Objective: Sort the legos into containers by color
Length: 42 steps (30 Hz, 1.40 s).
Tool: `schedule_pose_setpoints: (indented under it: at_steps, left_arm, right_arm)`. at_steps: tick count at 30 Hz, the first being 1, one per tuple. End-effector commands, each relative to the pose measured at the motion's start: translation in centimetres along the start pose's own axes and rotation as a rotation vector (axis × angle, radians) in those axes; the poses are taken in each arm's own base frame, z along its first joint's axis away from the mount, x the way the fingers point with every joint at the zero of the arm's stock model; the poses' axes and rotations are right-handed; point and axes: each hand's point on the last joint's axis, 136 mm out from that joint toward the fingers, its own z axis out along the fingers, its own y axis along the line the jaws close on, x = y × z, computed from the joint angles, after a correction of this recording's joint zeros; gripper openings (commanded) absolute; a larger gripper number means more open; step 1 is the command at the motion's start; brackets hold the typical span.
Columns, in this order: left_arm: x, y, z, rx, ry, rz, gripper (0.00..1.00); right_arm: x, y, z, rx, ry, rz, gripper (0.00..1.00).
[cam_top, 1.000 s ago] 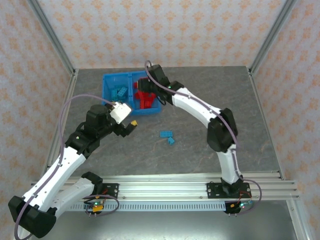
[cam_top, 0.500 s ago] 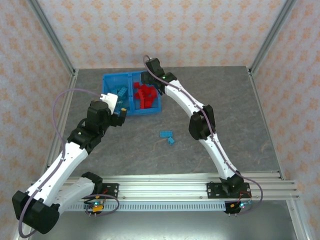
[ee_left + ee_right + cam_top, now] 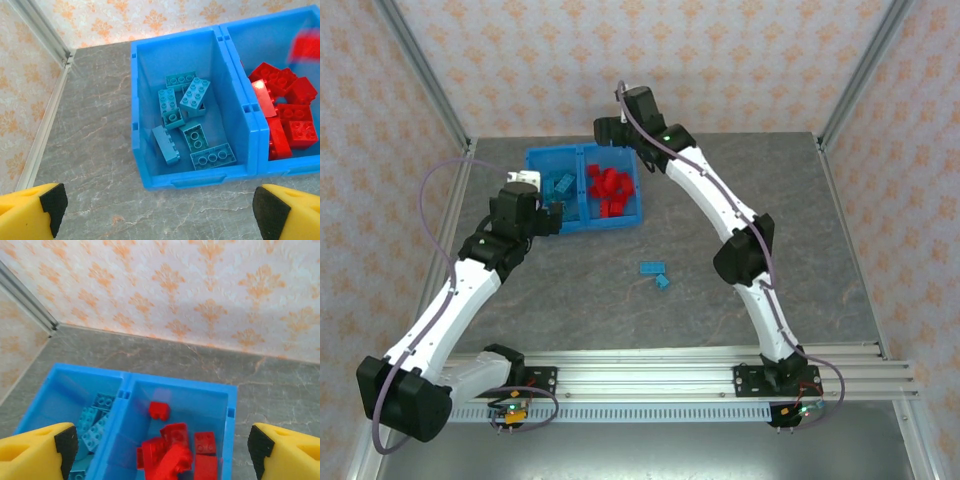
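The blue bin (image 3: 584, 211) holds teal legos (image 3: 560, 185) in its left container (image 3: 141, 107) and red legos (image 3: 610, 190) in its right container (image 3: 229, 427). Two teal legos (image 3: 652, 268) lie loose on the table to the bin's right front. My left gripper (image 3: 558, 212) is open just in front of the left container, with bare table between its fingers (image 3: 50, 205). Above the bin's far side, my right gripper (image 3: 607, 133) is open and holds nothing. A blurred red lego (image 3: 159, 411) shows over the right container, apart from the right gripper (image 3: 162, 450).
A divider wall (image 3: 235, 75) splits the bin. Metal frame posts (image 3: 420, 70) and patterned walls close in the grey table (image 3: 770, 180) at the left, back and right. Open tabletop lies to the bin's right and in front of it.
My right gripper opened and rose toward the bin's far side, and a red lego left it. My left gripper moved left and closer to the left container's front wall.
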Motion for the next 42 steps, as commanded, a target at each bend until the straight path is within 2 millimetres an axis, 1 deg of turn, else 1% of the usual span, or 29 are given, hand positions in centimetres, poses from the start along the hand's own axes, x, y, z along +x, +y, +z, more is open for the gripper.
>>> schedule_pose_setpoints:
  at_steps: [1,5,7,9,11,12,14,15,16,17,18,20,21,23,26,28,31,33,36,39,42]
  left_arm:
    - [-0.1,-0.1,0.0,0.013,0.001,0.001,0.98]
    - [-0.2,-2.0,-0.2,0.127,-0.010,0.013,0.98]
    - [-0.1,-2.8,-0.2,0.169,-0.010,-0.011,0.97]
    - [0.0,-3.2,-0.1,0.189,0.013,-0.077,0.96]
    - [-0.2,-3.8,-0.3,0.206,0.075,-0.215,0.95]
    - [-0.4,-4.5,-0.3,0.239,0.104,-0.269,0.94]
    - [-0.2,-7.0,-0.2,0.317,0.178,-0.412,0.90]
    - [0.1,-8.4,-0.2,0.348,0.208,-0.450,0.88]
    - [0.6,-10.1,-0.1,0.364,0.244,-0.487,0.86]
    - [1.2,-11.6,0.0,0.359,0.273,-0.497,0.83]
    - [1.6,-13.1,0.1,0.355,0.295,-0.497,0.81]
    - [3.3,-17.2,0.3,0.365,0.370,-0.471,0.77]
    - [4.2,-18.9,0.4,0.367,0.410,-0.465,0.75]
    - [6.4,-23.0,0.3,0.379,0.497,-0.421,0.70]
    - [9.9,-27.2,-0.1,0.364,0.586,-0.357,0.67]
    - [12.0,-29.0,-0.3,0.354,0.636,-0.336,0.66]
    - [14.6,-30.2,-0.2,0.337,0.689,-0.323,0.66]
    - [15.6,-30.6,0.0,0.334,0.718,-0.318,0.65]
    - [16.4,-30.6,0.6,0.316,0.726,-0.304,0.62]
    - [17.0,-30.8,0.9,0.307,0.738,-0.282,0.51]
    - [17.7,-30.9,0.9,0.315,0.762,-0.270,0.47]
  right_arm:
    - [-0.7,0.9,-2.5,-0.048,0.017,-0.017,0.89]
    - [-0.2,0.2,-5.3,-0.016,0.058,0.011,0.88]
    - [1.3,-0.6,-6.3,0.000,0.073,0.031,0.87]
    - [2.6,-0.9,-8.2,-0.022,0.052,0.046,0.88]
    - [4.6,-1.5,-10.4,-0.045,0.042,0.058,0.90]
    - [5.8,-1.8,-11.3,-0.051,0.048,0.061,0.90]
    - [8.7,-3.1,-13.5,-0.035,0.078,0.062,0.91]
    - [9.7,-3.7,-14.6,-0.021,0.086,0.061,0.92]
    - [11.1,-4.7,-15.7,0.009,0.102,0.066,0.92]
    - [12.6,-5.7,-16.7,0.044,0.118,0.070,0.92]
    - [13.6,-6.5,-17.6,0.072,0.126,0.074,0.93]
    - [15.6,-8.9,-19.5,0.165,0.130,0.087,0.94]
    - [16.3,-9.9,-20.4,0.207,0.124,0.094,0.94]
    - [17.2,-12.6,-22.6,0.326,0.088,0.123,1.00]
    - [17.6,-15.9,-25.4,0.466,0.027,0.185,0.99]
    - [17.8,-17.5,-26.7,0.515,0.003,0.241,0.99]
    - [18.2,-18.6,-27.7,0.531,-0.018,0.294,0.99]
    - [18.5,-18.9,-27.8,0.535,-0.015,0.301,0.99]
    - [18.9,-19.0,-28.0,0.542,0.004,0.295,0.99]
    - [19.3,-18.9,-28.1,0.541,0.029,0.288,0.99]
    - [20.1,-18.5,-28.0,0.516,0.083,0.272,0.99]
